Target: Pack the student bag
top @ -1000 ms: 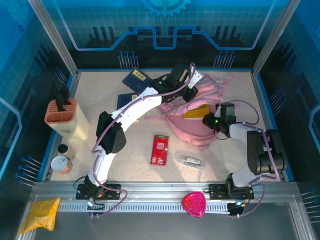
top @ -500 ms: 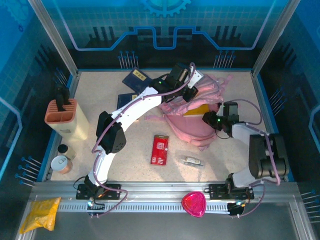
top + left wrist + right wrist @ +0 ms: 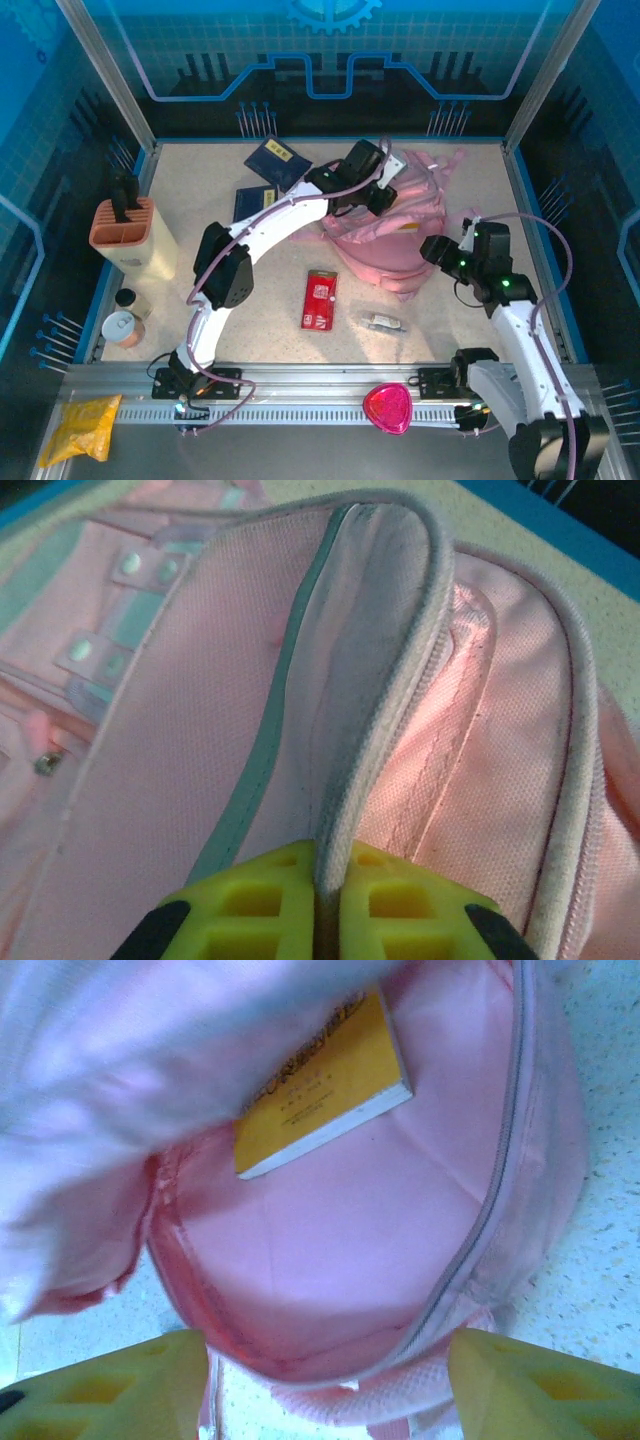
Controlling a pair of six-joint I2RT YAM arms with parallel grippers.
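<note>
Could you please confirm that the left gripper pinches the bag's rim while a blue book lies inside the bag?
Not quite: the book inside the student bag is yellow, not blue, as the right wrist view shows. The left gripper does pinch the bag's rim.

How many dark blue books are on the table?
2: far book near the back edge; near book just in front, partly under the left arm. Others may be hidden.
</note>
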